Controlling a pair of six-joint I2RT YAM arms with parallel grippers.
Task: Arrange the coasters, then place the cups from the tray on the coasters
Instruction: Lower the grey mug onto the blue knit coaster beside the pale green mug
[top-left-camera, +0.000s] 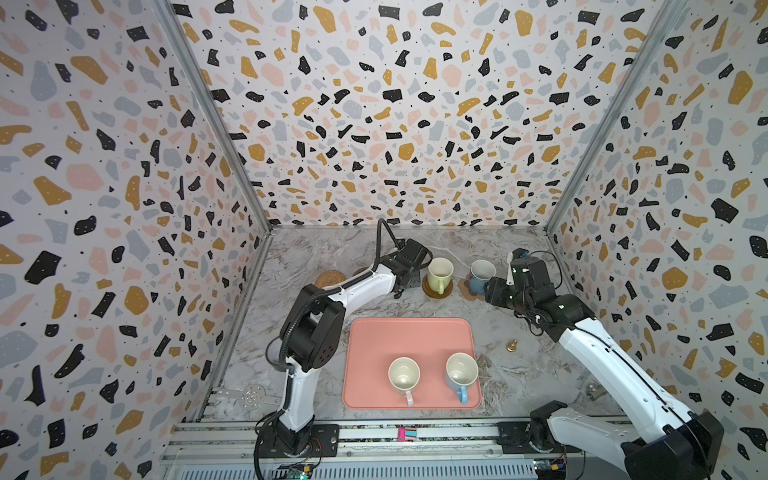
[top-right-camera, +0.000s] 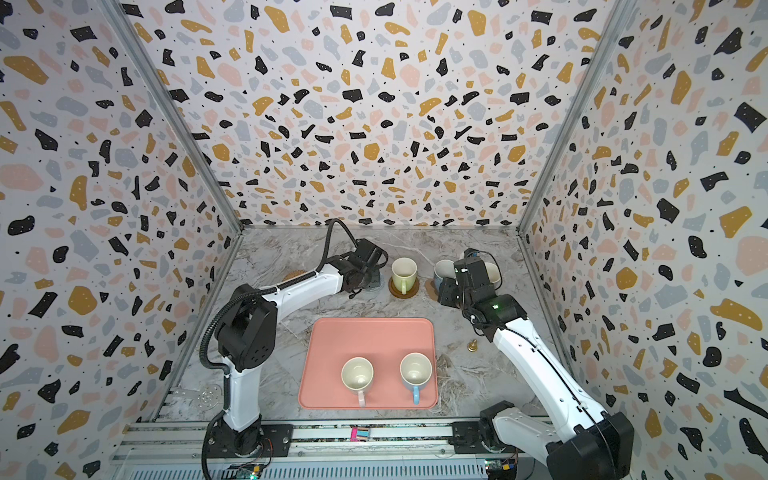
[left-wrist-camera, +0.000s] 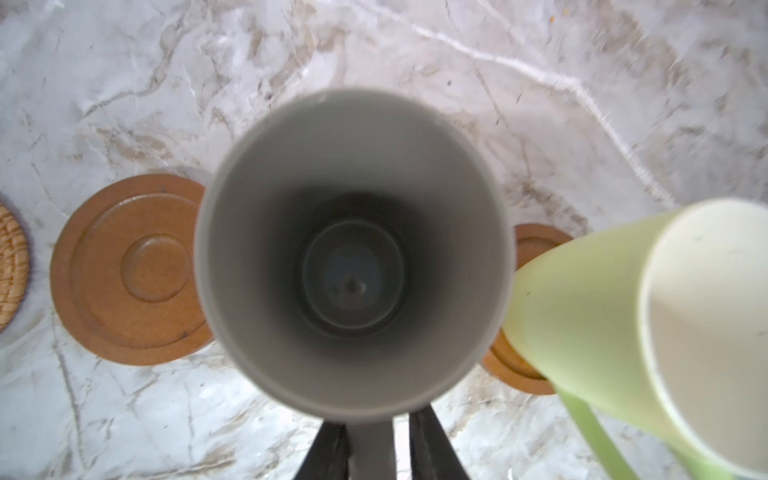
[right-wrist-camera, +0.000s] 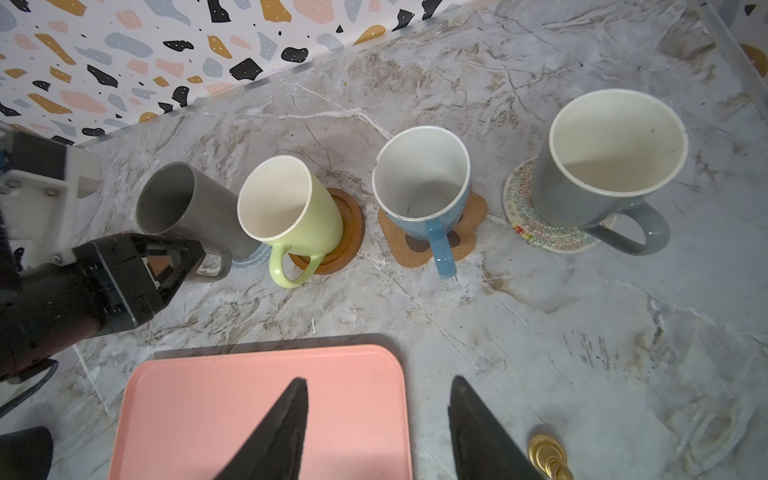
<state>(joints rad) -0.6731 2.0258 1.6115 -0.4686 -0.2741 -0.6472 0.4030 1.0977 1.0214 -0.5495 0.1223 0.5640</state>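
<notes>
Cups (top-left-camera: 404, 376): two on tray (top-left-camera: 411, 332), four off it; coasters (left-wrist-camera: 129, 270): six.

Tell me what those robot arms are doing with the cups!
They move cups from the pink tray onto coasters. The left gripper is at the handle of the dark grey mug, jaws slightly apart; that mug sits on a blue-grey coaster. The right gripper hovers open and empty. The green mug, a blue mug and the light grey mug stand on coasters too. A pink mug and another blue mug wait on the tray.
</notes>
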